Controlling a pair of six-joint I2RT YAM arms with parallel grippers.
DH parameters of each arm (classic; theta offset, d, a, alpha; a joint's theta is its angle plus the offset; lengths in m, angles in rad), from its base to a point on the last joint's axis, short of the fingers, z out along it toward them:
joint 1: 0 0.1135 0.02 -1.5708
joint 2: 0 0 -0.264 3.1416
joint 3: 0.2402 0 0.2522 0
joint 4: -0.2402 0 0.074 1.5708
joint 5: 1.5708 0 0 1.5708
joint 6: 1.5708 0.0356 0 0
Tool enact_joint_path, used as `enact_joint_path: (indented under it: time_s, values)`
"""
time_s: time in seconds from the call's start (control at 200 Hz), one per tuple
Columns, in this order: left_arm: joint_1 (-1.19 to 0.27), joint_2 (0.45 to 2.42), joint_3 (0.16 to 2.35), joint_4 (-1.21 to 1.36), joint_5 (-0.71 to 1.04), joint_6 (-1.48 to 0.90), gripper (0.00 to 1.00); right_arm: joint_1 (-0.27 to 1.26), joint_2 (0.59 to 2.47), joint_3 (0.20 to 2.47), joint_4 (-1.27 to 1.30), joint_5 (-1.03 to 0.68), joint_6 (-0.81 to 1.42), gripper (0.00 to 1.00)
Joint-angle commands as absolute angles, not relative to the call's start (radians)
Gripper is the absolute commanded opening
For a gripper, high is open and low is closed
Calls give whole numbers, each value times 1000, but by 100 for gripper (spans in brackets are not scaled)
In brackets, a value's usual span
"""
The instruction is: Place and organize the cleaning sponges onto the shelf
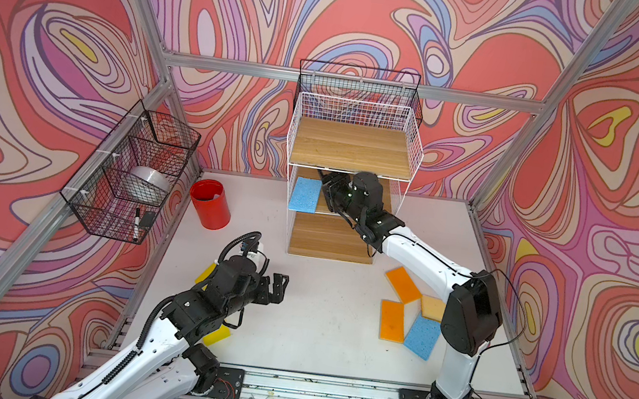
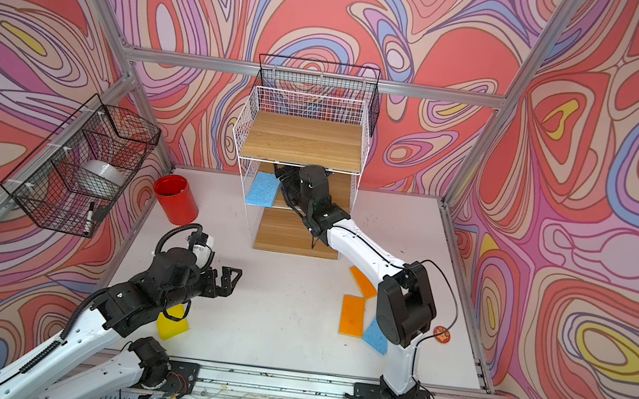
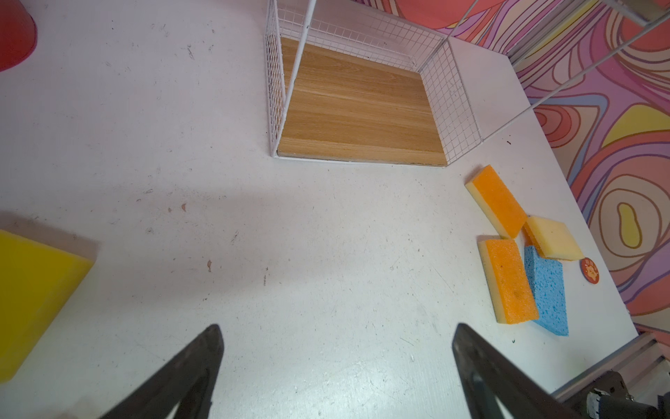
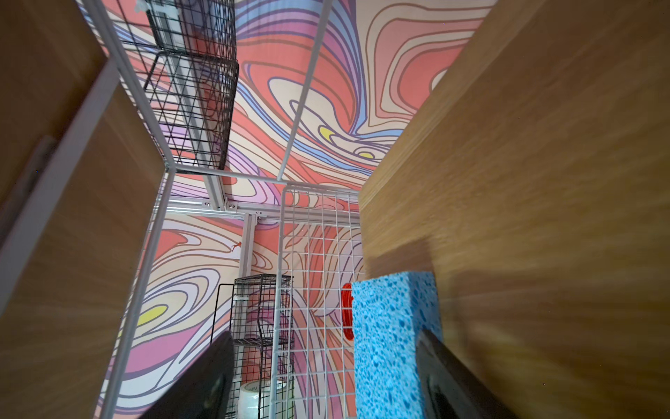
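Observation:
The white wire shelf (image 1: 352, 146) (image 2: 304, 140) stands at the back of the table. A light blue sponge (image 1: 305, 194) (image 4: 391, 344) lies on its middle board. My right gripper (image 1: 326, 180) (image 4: 326, 333) reaches into that tier, open, one finger beside the sponge and the other well clear. On the table to the right lie two orange sponges (image 1: 403, 283) (image 1: 393, 320), one pale-side-up sponge (image 1: 432, 307) and a blue sponge (image 1: 422, 335). Two yellow sponges (image 1: 218, 336) (image 1: 205, 273) are partly hidden under my left arm. The left gripper (image 1: 281, 287) (image 3: 337, 326) hovers open and holds nothing.
A red cup (image 1: 210, 204) stands left of the shelf. Black wire baskets (image 1: 132, 172) holding a tape roll hang on the left wall, and another black basket (image 1: 360, 84) hangs behind the shelf. A small orange disc (image 3: 589, 271) lies by the sponge pile.

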State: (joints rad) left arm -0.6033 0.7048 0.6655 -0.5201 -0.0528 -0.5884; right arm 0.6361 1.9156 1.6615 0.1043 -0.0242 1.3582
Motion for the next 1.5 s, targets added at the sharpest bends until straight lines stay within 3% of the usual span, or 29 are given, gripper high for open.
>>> enact_joint_path:
  time_s: [0.0,0.36,0.631,1.497]
  values:
    - [-604,701,667,-530,-57,-603,100,637,1970,1706,10,-41,1384,82]
    - [-604,699,677,-542,-69,-590,100,635,2046,1817,-72,-56,1377,83]
    - [-604,709,676,-531,-63,-595,100,635,1935,1725,-64,43,1301,83]
    - [-604,721,739,-608,-113,-593,100,650,1637,1353,51,27,1293,84]
